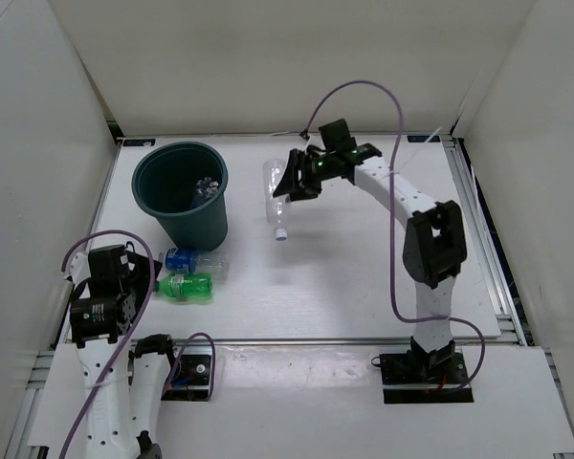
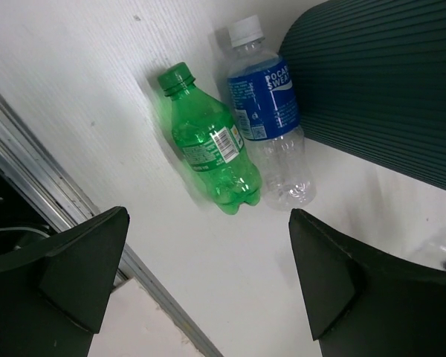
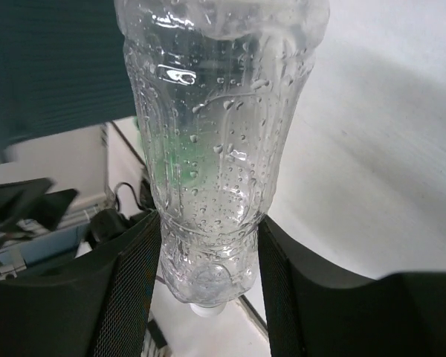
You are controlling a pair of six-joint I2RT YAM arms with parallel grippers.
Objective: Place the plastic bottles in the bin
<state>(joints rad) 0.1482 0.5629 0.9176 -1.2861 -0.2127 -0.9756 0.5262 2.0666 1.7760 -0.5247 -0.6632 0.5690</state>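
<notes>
The plastic bottles are spread out, so here's where we find each one. A clear bottle (image 1: 275, 196) (image 3: 215, 149) is clamped in the right gripper (image 1: 297, 182) (image 3: 208, 275), both fingers pressed against its sides. It's to the right of the bin (image 1: 196, 228), white cap pointing toward us. Up close we see droplets inside and no label we can read.

Another clear bottle (image 1: 206, 188) lies in the bin.

On the white table (image 1: 364, 287) just by the bin's base lie two more, side by side. The blue-labelled bottle (image 1: 193, 260) (image 2: 267, 111) shows "POCAR" and "SWEA" in white. The green bottle (image 1: 185, 286) (image 2: 208, 145) has a white barcode patch.

The left gripper (image 1: 110, 277) (image 2: 208, 275) hangs over them, jaws wide apart, holding nothing.
</notes>
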